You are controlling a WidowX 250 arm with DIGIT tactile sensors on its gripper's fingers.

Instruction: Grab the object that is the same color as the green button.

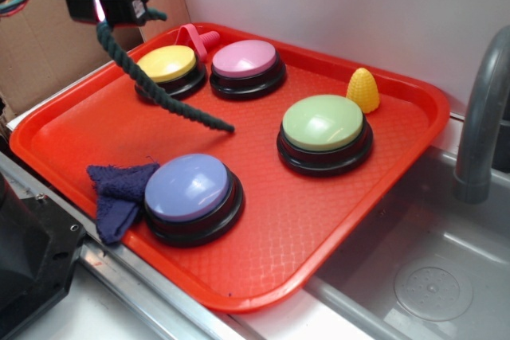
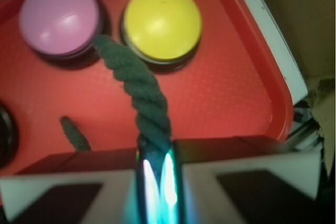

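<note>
Rope (image 2: 144, 95) sits clamped a short way in from one end in the tool (image 2: 156, 169), jaws pinched tight on it with almost no gap, per the wrist view. Rest of the dark green twist hangs down and away; in the exterior view it runs from the tool (image 1: 102, 12) diagonally across the red tray (image 1: 72, 129), far tip resting on the tray floor roughly between the yellow button (image 1: 167, 65) and the green button (image 1: 323, 123). Judgement: grab is made, lift is partway, since the tail is not yet clear of the tray. To do it well: keep the squeeze constant, raise straight up, no sideways swing, or the dragging tail could catch a button. Grip is only a short way in from the end of the rope, so slip is the main risk. Pose: arm is high over the tray's back-left corner, tool pointing down, above the yellow button and beside the pink button (image 1: 245, 60). Lavender button (image 1: 190, 187) and blue cloth (image 1: 118, 189) sit well clear at the front edge.
</note>
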